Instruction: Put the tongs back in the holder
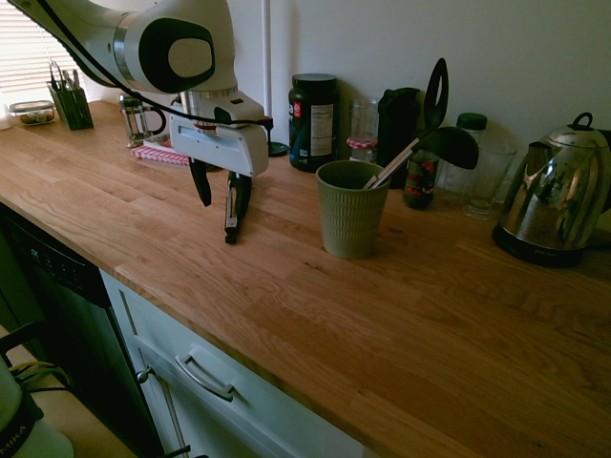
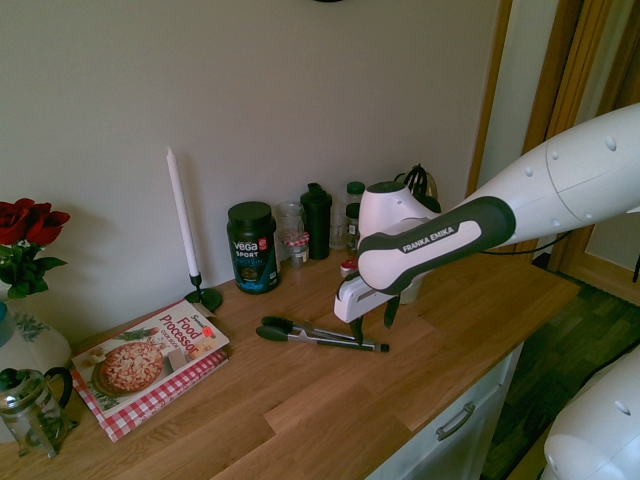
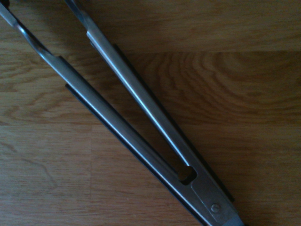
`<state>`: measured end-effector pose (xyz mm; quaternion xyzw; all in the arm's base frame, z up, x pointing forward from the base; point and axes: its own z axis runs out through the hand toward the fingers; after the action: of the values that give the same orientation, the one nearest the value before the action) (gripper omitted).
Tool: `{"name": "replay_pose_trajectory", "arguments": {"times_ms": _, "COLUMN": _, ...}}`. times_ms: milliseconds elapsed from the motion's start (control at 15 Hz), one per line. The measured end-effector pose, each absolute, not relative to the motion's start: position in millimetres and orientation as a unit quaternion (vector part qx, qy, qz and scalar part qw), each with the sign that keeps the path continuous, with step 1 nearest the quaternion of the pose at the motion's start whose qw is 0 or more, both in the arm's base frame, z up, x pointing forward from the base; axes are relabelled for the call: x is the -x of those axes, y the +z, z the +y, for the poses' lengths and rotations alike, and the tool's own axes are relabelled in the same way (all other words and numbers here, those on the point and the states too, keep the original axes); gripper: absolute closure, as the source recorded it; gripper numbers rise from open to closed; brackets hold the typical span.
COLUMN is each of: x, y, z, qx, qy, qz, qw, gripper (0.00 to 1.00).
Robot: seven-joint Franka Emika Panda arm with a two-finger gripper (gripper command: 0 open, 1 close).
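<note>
Wooden bench [image 1: 401, 315] – tongs [image 2: 318, 335] lie flat; hand [image 2: 370, 333] above joined end, fingers apart; holder [image 1: 349, 210] nearby.

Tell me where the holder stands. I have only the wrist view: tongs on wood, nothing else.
Observer: The holder stands upright on the counter, apart from the tongs, between the gripper and the kettle.
Operator: Report what is already in it.
Observer: A spoon with a pale handle and a black slotted spatula lean in it.
Operator: Give me the gripper's state.
Observer: It is open and points down by the joined end of the tongs, which lie flat. Nothing is held.
</note>
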<state>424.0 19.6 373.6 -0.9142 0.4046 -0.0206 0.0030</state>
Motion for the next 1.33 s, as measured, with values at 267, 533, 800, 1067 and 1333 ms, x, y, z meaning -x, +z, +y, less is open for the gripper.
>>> {"name": "replay_pose_trajectory", "arguments": {"times_ms": 267, "x": -425, "y": 378, "z": 28, "qx": 0.935, "qy": -0.026, "qz": 0.355, "qw": 0.005, "gripper": 0.00}}
{"name": "replay_pose_trajectory", "arguments": {"times_ms": 533, "x": -446, "y": 420, "z": 82, "qx": 0.969, "qy": -0.064, "qz": 0.239, "qw": 0.011, "gripper": 0.00}}
{"name": "replay_pose_trajectory", "arguments": {"times_ms": 800, "x": -491, "y": 400, "z": 99, "qx": 0.991, "qy": -0.056, "qz": 0.117, "qw": 0.010, "gripper": 0.00}}
{"name": "replay_pose_trajectory", "arguments": {"times_ms": 1067, "x": -547, "y": 372, "z": 113, "qx": 0.998, "qy": -0.035, "qz": 0.047, "qw": 0.005, "gripper": 0.00}}
{"name": "replay_pose_trajectory", "arguments": {"times_ms": 1333, "x": -569, "y": 372, "z": 119, "qx": 0.999, "qy": -0.024, "qz": 0.035, "qw": -0.001, "gripper": 0.00}}
